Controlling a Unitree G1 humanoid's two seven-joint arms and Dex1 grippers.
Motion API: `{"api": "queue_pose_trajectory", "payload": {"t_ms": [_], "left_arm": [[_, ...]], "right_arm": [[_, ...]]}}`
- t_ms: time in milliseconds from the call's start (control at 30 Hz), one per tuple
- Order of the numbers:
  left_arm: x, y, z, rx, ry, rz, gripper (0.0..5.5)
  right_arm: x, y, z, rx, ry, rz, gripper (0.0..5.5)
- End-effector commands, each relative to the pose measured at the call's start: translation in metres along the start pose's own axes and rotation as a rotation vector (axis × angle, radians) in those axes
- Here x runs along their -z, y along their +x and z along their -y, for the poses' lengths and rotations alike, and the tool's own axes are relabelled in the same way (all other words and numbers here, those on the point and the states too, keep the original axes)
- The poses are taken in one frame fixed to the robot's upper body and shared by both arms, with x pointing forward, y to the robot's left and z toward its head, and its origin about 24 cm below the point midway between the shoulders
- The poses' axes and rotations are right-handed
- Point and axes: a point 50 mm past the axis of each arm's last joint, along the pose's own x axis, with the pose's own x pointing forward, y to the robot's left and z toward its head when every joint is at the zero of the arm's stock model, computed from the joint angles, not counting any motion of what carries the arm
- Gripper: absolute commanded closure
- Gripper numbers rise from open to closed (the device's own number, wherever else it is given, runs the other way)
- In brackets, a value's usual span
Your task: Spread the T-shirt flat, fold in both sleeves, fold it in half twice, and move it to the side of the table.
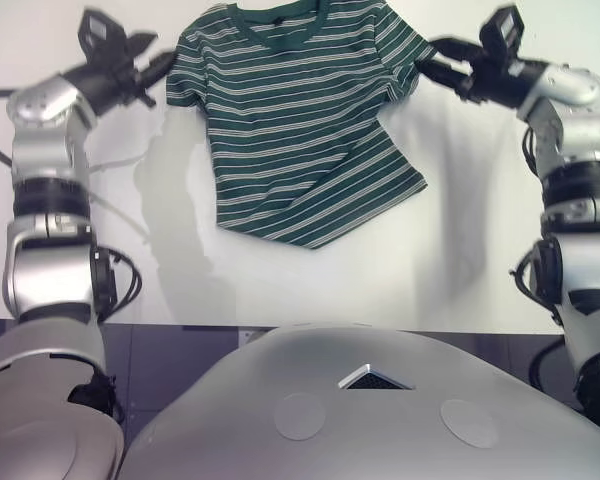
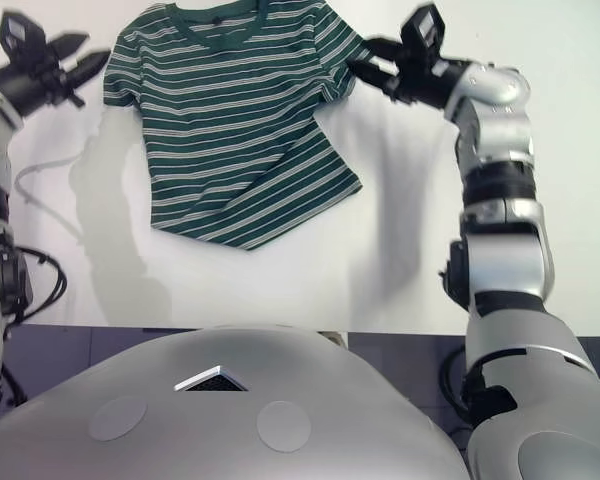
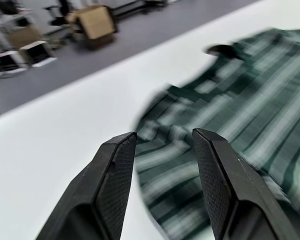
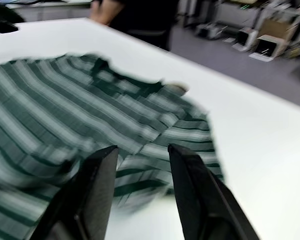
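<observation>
T-shirt (image 1: 300, 120): you have it lying face up on the white table (image 1: 460, 250), dark green with thin pale stripes, neckline pointing away from the robot and both short sleeves spread outward. Its body is not square; the hem runs at a slant, with one corner drawn out toward the robot's right, and the cloth is puckered just below the right sleeve.

Your left gripper (image 3: 165, 135) hangs just beside the shirt's left sleeve, its two black fingers parted with a clear gap and nothing between them; the sleeve edge shows beyond the tips. Your right gripper (image 4: 142, 147) sits at the shirt's right sleeve, fingers likewise spread and holding nothing. You cannot tell from these views whether its tips touch the fabric.

Outward from the shirt the tabletop is plain, matte white, marked by soft shadows of the arms on either side of the garment. A thin shadow of the arm's cable (image 2: 48, 164) loops over the surface on the shirt's left, apart from it.

Past the table's far edge, beyond the shirt's neckline, you see a grey floor. A cardboard box (image 3: 95, 21) stands there with low white boxes (image 3: 37, 50) near it, and another white box (image 4: 270, 45) lies on the floor off the shirt's right side
</observation>
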Motion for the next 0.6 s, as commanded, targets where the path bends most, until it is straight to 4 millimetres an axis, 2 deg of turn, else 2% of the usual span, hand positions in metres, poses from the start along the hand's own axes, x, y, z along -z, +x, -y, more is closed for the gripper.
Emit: {"api": "queue_pose_trajectory", "payload": {"t_ms": [33, 133, 233, 333, 467, 533, 600], "left_arm": [[-0.020, -0.065, 0.051, 0.376, 0.146, -0.119, 3.44], [-0.022, -0.065, 0.071, 0.366, 0.099, -0.073, 3.44], [-0.015, -0.071, 0.090, 0.396, 0.079, -0.123, 3.44], [-0.008, -0.078, 0.087, 0.330, 0.085, -0.173, 3.44], [-0.009, -0.085, 0.085, 0.313, 0.068, -0.183, 3.44], [0.008, -0.091, 0.087, 0.315, 0.112, -0.284, 3.44], [0.028, -0.092, 0.088, 0.296, 0.199, -0.385, 3.44]], "right_arm": [[-0.001, -0.026, -0.071, -0.406, -0.137, -0.136, 3.65], [0.010, -0.011, -0.088, -0.401, -0.144, -0.145, 3.65], [0.020, -0.006, -0.098, -0.397, -0.189, -0.210, 3.65], [0.031, -0.003, -0.098, -0.392, -0.242, -0.341, 3.65], [0.050, -0.021, -0.101, -0.449, -0.183, -0.515, 3.65], [0.053, -0.042, -0.115, -0.570, -0.031, -0.577, 3.65], [0.048, -0.056, -0.124, -0.646, 0.072, -0.587, 3.65]]}}
